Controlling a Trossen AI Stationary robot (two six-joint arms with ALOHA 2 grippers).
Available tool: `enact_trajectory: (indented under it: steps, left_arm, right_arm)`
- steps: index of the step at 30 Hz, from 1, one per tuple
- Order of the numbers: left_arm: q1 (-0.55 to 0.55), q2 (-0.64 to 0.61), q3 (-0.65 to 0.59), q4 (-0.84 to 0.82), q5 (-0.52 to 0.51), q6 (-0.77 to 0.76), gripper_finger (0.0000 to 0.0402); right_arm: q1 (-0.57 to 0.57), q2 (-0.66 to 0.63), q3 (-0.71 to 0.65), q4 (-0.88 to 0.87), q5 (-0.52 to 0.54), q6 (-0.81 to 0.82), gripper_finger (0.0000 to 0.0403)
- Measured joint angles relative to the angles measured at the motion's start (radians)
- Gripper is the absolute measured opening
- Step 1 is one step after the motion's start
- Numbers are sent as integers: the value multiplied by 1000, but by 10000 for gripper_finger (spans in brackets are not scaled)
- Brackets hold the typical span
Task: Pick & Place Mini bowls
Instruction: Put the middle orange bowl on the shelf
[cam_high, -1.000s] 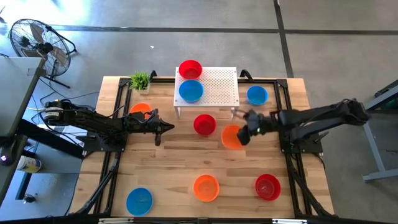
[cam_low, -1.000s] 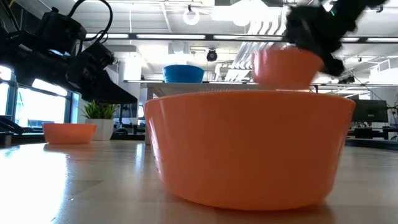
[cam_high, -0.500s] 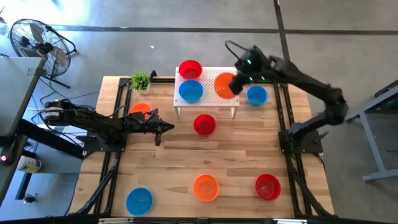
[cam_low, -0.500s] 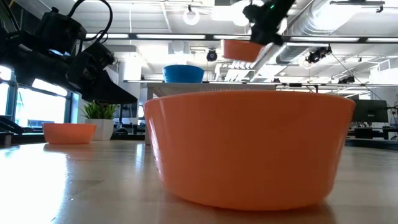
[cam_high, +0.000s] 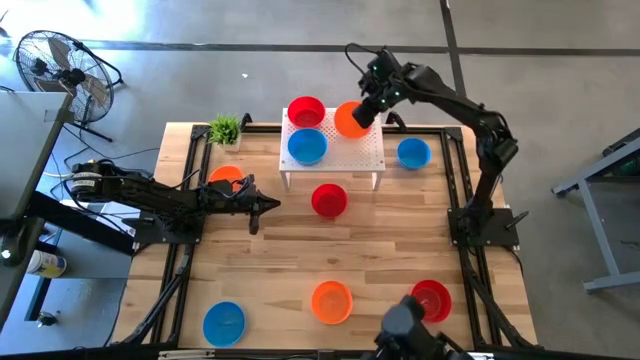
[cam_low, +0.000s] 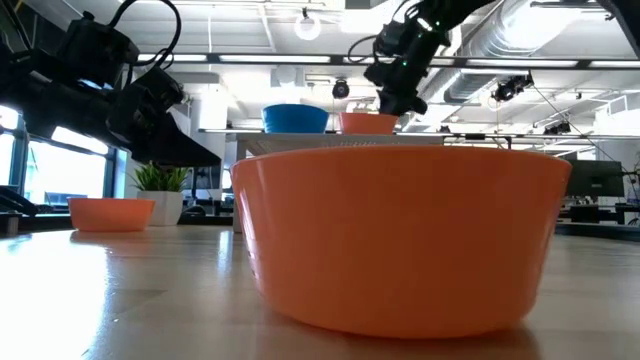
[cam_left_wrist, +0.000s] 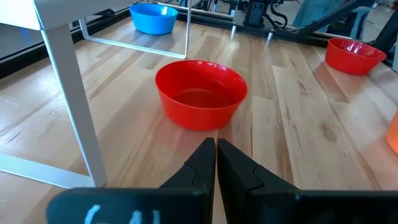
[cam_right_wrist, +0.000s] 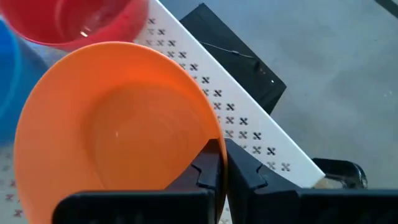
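The wooden table (cam_high: 290, 250) carries a white perforated stand (cam_high: 365, 150) at its far middle, and every place below is reckoned from that stand.

The right arm reaches in over the stand's far edge; the right gripper (cam_high: 366, 108) has its jaws pinched on the rim of an orange bowl (cam_high: 349, 119), which sits at the stand's far edge just beside the red bowl (cam_high: 305, 111) on the stand's far left corner. In the right wrist view the jaws are pressed onto that orange rim (cam_right_wrist: 205, 134), with the perforated top beneath it. A blue bowl (cam_high: 307, 147) stands on the stand's near left part.

The left arm lies low over the table to the left of the stand, and the left gripper (cam_high: 272, 205) points toward a red bowl (cam_high: 328, 200) that stands on the table just in front of the stand; its jaws are pressed together and hold nothing.

Another blue bowl (cam_high: 413, 153) rests on the table just right of the stand. An orange bowl (cam_high: 226, 177) sits left of it, partly behind the left arm. Well in front of the stand, along the near edge, stand a blue bowl (cam_high: 224, 323), an orange bowl (cam_high: 331, 301) and a red bowl (cam_high: 431, 299).

A small green plant (cam_high: 226, 130) stands at the stand's far left.
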Motion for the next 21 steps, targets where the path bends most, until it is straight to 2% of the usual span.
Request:
enact_trajectory:
  steps: [21]
  left_arm:
    - [0, 0, 0, 0, 0, -7, 14]
  right_arm:
    - [-10, 16, 0, 3, -8, -29, 5]
